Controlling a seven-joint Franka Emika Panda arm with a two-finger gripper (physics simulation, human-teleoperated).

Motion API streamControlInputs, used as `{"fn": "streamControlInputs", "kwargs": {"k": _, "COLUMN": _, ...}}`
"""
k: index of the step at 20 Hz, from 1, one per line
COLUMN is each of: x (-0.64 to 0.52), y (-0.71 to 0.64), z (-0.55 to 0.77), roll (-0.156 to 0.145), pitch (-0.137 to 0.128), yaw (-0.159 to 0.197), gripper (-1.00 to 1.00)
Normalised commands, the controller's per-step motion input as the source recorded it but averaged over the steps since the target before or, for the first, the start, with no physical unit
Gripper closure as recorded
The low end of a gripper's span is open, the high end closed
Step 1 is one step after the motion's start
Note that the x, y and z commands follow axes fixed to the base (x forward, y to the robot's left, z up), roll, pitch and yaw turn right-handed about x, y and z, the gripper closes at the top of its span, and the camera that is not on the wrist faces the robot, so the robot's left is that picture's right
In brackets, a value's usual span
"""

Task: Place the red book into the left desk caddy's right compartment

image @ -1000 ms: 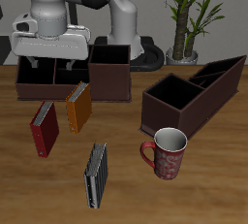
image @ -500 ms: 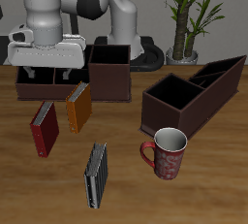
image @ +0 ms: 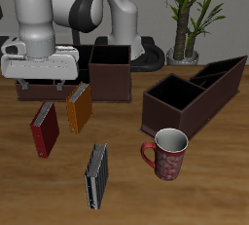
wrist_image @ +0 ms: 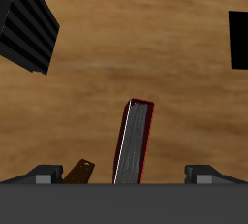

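Note:
The red book (image: 43, 129) stands upright on the table near its front half, beside the orange book (image: 79, 107). My gripper (image: 40, 83) hangs open and empty above and a little behind the red book, apart from it. In the wrist view the red book (wrist_image: 133, 141) shows between my open fingers (wrist_image: 44, 175), well below them. The right desk caddy (image: 209, 83) lies diagonally across the table from the books. Its left compartment (image: 173, 96), the large square end section, is open-topped with nothing showing inside.
A second caddy (image: 107, 73) stands square behind the books. A grey-black book (image: 96, 175) lies near the front edge and also shows in the wrist view (wrist_image: 24, 24). A red patterned mug (image: 167, 153) stands before the diagonal caddy. A potted plant (image: 190, 19) stands at the back.
My gripper has come down and moved sideways away from the square caddy, coming over the red book. The books, caddies and mug have not moved.

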Motion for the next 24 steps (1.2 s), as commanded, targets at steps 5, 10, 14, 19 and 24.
{"fn": "streamControlInputs", "kwargs": {"k": 5, "x": 0.05, "y": -0.06, "z": -0.13, "roll": -0.006, "pitch": 0.003, "yaw": -0.011, "gripper": -1.00}}
{"fn": "streamControlInputs", "kwargs": {"k": 10, "x": 0.09, "y": -0.12, "z": -0.21, "roll": -0.040, "pitch": 0.014, "yaw": -0.013, "gripper": -1.00}}
{"fn": "streamControlInputs", "kwargs": {"k": 14, "x": 0.03, "y": 0.02, "z": -0.22, "roll": -0.011, "pitch": 0.022, "yaw": -0.002, "gripper": -1.00}}
{"fn": "streamControlInputs", "kwargs": {"k": 19, "x": 0.03, "y": -0.05, "z": -0.19, "roll": -0.014, "pitch": 0.018, "yaw": -0.024, "gripper": -1.00}}
{"fn": "streamControlInputs", "kwargs": {"k": 24, "x": 0.05, "y": -0.07, "z": -0.27, "roll": -0.028, "pitch": 0.034, "yaw": -0.011, "gripper": -1.00}}
